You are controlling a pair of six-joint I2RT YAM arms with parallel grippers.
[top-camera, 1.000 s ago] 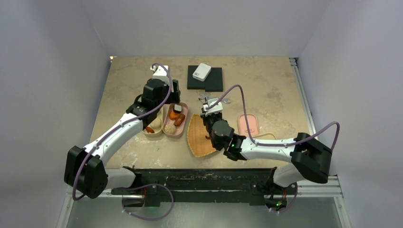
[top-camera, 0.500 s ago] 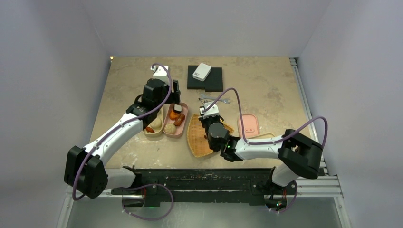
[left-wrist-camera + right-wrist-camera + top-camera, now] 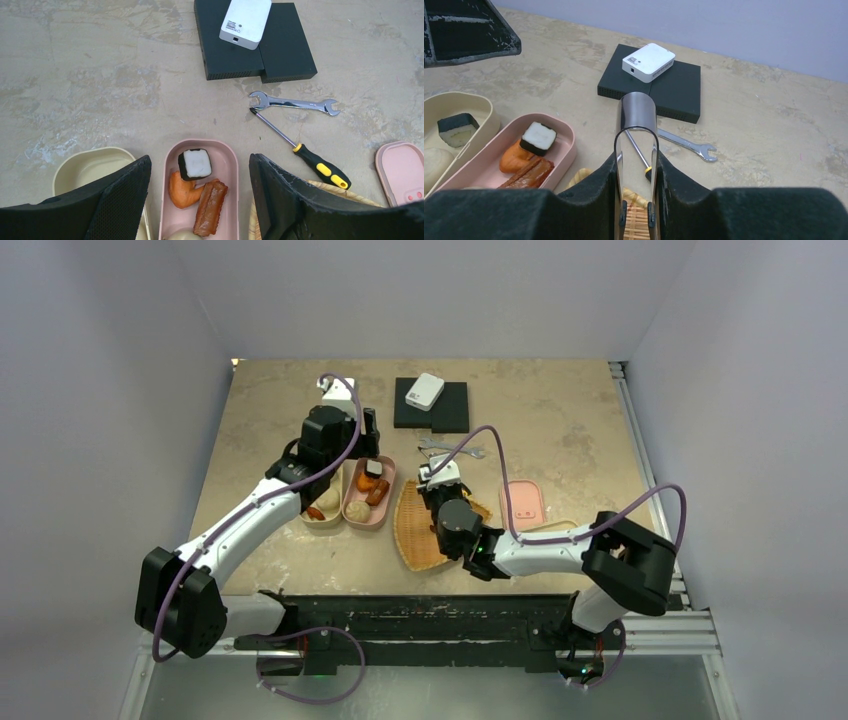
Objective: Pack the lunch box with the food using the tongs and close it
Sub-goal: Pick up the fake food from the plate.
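Note:
The pink lunch box (image 3: 352, 502) (image 3: 230, 167) holds food: a black-and-white piece (image 3: 194, 164), an orange piece (image 3: 181, 190), a brown sausage (image 3: 210, 201) and a bun (image 3: 183, 235). Beside it, the beige lunch box (image 3: 318, 517) (image 3: 484, 107) holds a dark piece (image 3: 457, 129) and a bun (image 3: 435, 162). My left gripper (image 3: 199, 166) (image 3: 368, 445) hangs open above the pink box with nothing in it. My right gripper (image 3: 636, 172) (image 3: 441, 492) is shut on the tongs (image 3: 637, 107), over the woven basket (image 3: 420, 538), tips empty.
A pink lid (image 3: 523, 505) (image 3: 402, 170) lies right of the basket. A silver wrench (image 3: 292, 103) (image 3: 686, 144) and a yellow-and-black screwdriver (image 3: 320, 167) lie behind the basket. A black box (image 3: 440, 412) with a white device (image 3: 424, 391) on it sits at the back.
My right arm's elbow has swung left, and its gripper with the tongs has drawn a little nearer over the basket. The left arm has not moved.

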